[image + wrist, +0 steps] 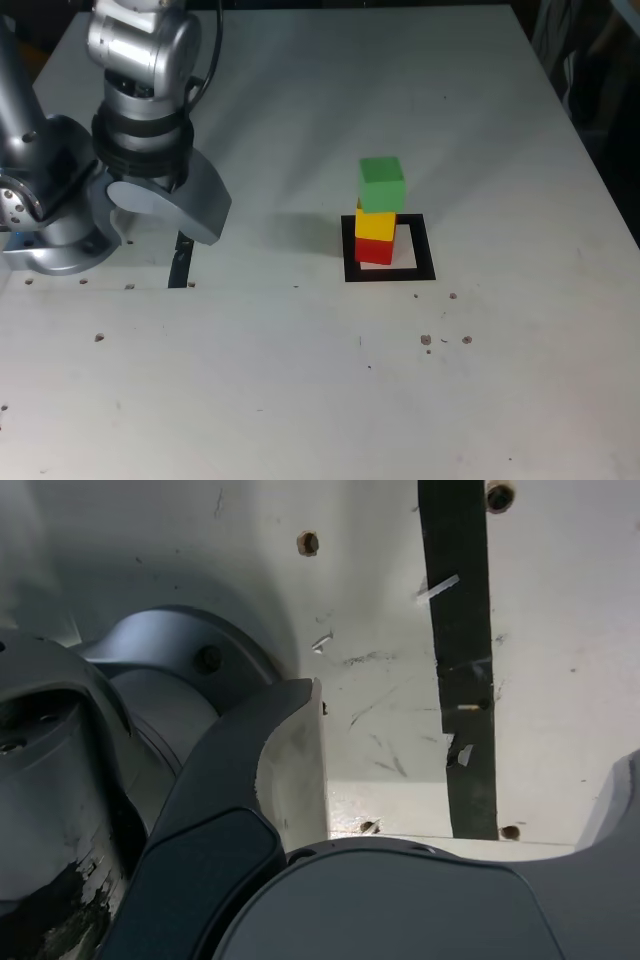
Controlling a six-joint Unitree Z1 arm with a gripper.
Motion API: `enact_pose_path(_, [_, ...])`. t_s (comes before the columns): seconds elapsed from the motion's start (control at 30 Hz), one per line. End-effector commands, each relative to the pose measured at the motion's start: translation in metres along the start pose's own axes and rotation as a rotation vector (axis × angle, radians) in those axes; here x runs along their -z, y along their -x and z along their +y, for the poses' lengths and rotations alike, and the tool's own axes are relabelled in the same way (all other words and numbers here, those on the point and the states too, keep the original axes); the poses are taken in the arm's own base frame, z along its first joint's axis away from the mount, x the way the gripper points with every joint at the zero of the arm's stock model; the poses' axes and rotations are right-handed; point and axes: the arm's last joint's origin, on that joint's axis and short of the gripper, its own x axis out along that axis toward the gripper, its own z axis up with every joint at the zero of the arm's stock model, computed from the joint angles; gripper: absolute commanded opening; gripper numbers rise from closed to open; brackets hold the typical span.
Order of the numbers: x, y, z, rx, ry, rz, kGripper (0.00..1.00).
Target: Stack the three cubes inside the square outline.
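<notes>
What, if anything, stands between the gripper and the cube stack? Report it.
Nothing visible. Bare table lies between the open, empty gripper at the exterior view's left and the stack in the square outline: red cube, yellow cube, green cube.

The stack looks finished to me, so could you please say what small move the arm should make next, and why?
Probably none beyond keeping clear: the green cube sits on the yellow cube, which sits on the red cube inside the square outline. The pincer is open, empty and far off on the exterior view's left. The green cube overhangs slightly, so approaching risks toppling it.
</notes>
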Motion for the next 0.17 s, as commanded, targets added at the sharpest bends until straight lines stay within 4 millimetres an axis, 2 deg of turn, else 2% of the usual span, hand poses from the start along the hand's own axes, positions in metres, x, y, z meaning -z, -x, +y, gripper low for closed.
enact_pose_path(0.0, [-0.0005, -0.0013, 0.0005, -0.012, 0.006, 0.003, 1.0])
enact_pose_path(0.13, [-0.0004, -0.0014, 0.001, -0.022, 0.007, 0.002, 1.0])
